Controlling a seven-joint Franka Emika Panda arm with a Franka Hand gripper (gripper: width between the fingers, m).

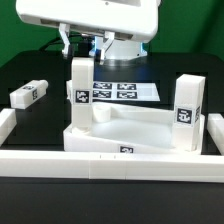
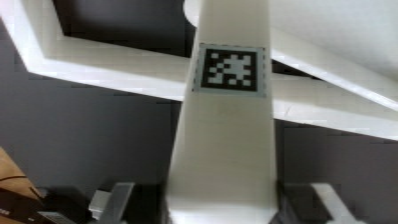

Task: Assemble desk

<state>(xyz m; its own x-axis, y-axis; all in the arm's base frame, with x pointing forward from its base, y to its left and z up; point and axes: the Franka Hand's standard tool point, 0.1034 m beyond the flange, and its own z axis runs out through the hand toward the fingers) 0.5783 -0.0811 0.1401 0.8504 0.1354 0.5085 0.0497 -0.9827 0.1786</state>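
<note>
The white desk top (image 1: 135, 128) lies rim up in the middle of the table. One tagged white leg (image 1: 80, 92) stands upright at its corner on the exterior view's left, and my gripper (image 1: 82, 52) comes down from above, shut on this leg's upper end. In the wrist view the same leg (image 2: 222, 130) runs out from between my fingers (image 2: 118, 200) of the gripper (image 2: 217, 205) down to the desk top's rim (image 2: 98, 62). A second leg (image 1: 188, 110) stands upright at the corner on the exterior view's right. A third leg (image 1: 28, 94) lies loose on the black table at the left.
The marker board (image 1: 125, 92) lies flat behind the desk top. Long white border rails run along the front (image 1: 100, 160), the left (image 1: 5, 122) and the right (image 1: 215, 130) of the work area.
</note>
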